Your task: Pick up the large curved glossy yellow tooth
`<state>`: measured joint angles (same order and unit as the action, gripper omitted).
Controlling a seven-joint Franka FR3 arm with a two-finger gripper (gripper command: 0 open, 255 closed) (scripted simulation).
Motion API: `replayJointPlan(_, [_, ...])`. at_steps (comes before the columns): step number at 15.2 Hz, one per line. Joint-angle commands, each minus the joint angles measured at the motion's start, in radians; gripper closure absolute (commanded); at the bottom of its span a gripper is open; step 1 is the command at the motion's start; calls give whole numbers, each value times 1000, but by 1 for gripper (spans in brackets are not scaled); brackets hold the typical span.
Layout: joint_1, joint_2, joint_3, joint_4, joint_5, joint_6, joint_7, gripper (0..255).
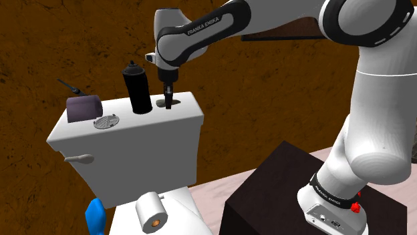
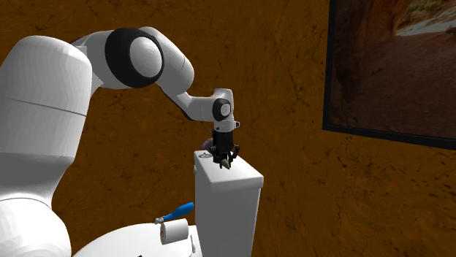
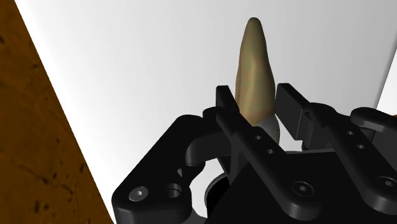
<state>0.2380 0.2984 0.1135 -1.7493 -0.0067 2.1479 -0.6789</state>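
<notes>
My one gripper [image 3: 257, 97] is down on the white tank lid [image 1: 133, 127] of a toilet, its two black fingers open on either side of a single tooth [image 3: 256, 63]. The tooth is a tan-yellow, curved, pointed piece lying on the lid, tip away from my palm. The shoulder view counts the lid's other things: one black can [image 1: 139, 88] just beside my fingers, one purple-grey block [image 1: 83, 108] at the far end, one round mesh disc [image 1: 107, 121] in front of the block, and one slim dark tool [image 1: 69, 86] behind it. Lower down are one flush lever [image 1: 79, 159], one paper roll [image 1: 152, 212] and one blue object [image 1: 95, 217]. The wrist view gives the tooth's shape, which my fingers hide in the shoulder view. The second exterior view adds one dark-framed picture [image 2: 394, 66] on the brown wall.
</notes>
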Motion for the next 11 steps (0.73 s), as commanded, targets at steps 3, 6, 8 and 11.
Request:
replayJointPlan(3, [-1,-4,-1,27,1,-39,-1,255])
replayJointPlan(6, [-2,-15,0,53,2,-76,-1,255])
replayJointPlan(8, [-2,-21,0,71,3,-100,-1,255])
replayJointPlan(11, [-2,-29,0,100,3,-138,-1,255])
